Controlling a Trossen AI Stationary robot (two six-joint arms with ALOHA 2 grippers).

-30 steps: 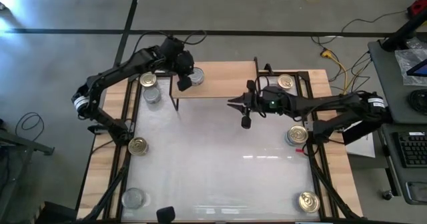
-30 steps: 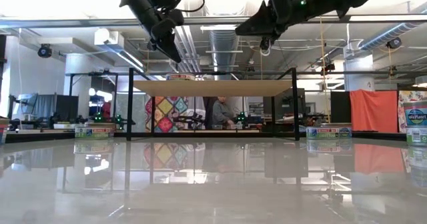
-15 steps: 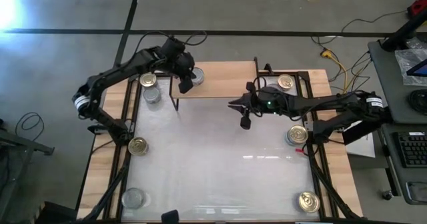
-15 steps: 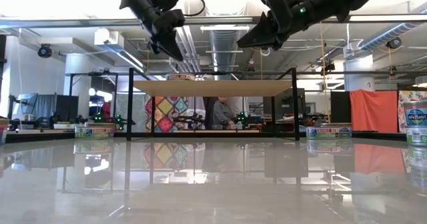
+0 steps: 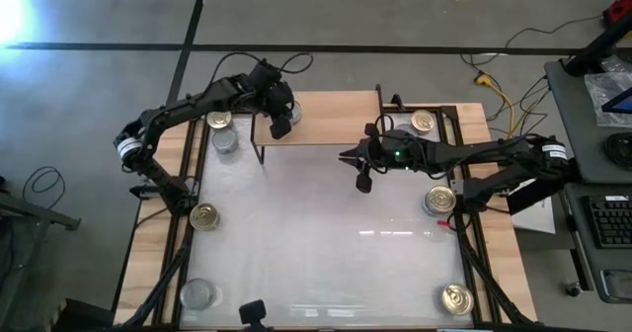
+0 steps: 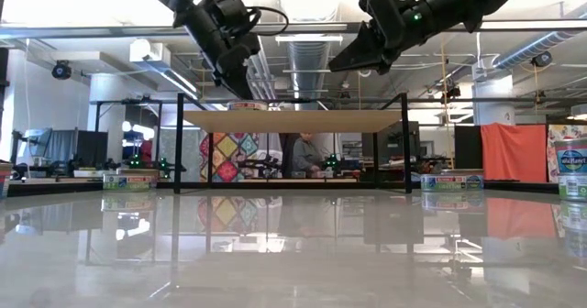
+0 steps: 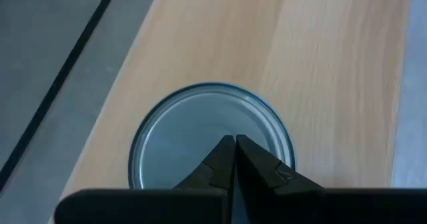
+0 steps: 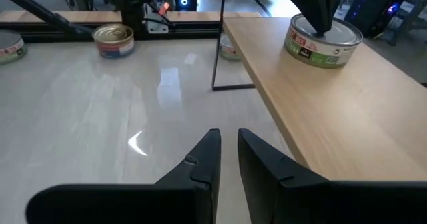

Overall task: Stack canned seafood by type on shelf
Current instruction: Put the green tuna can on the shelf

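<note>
A low light-wood shelf [image 5: 326, 124] on black wire legs stands at the table's far middle. One silver-topped can [image 7: 210, 141] stands upright on the shelf's left end; it also shows in the right wrist view [image 8: 325, 43]. My left gripper [image 5: 279, 126] is shut and points down onto this can. My right gripper [image 5: 348, 157] hovers in front of the shelf's near edge. Its fingers [image 8: 207, 151] are a narrow gap apart and hold nothing. My left gripper comes from above, pointing down, with its shut fingertips [image 8: 315, 25] on the can's silver top [image 7: 193, 127], near its middle. The can stands upright on the shelf board, near the board's left edge.
Loose cans stand on the white table top, along its sides. On the left are a gold one [image 5: 219, 121], a silver one [image 5: 226, 140], a gold one [image 5: 204, 215] and a silver one [image 5: 197, 293]. On the right are gold ones [image 5: 423, 122], [image 5: 440, 198], [image 5: 456, 297]. A person sits in the room beyond [image 6: 303, 157].
My left gripper has gone down toward the can on the shelf's left end and a little toward the table's right edge, closing fully.
</note>
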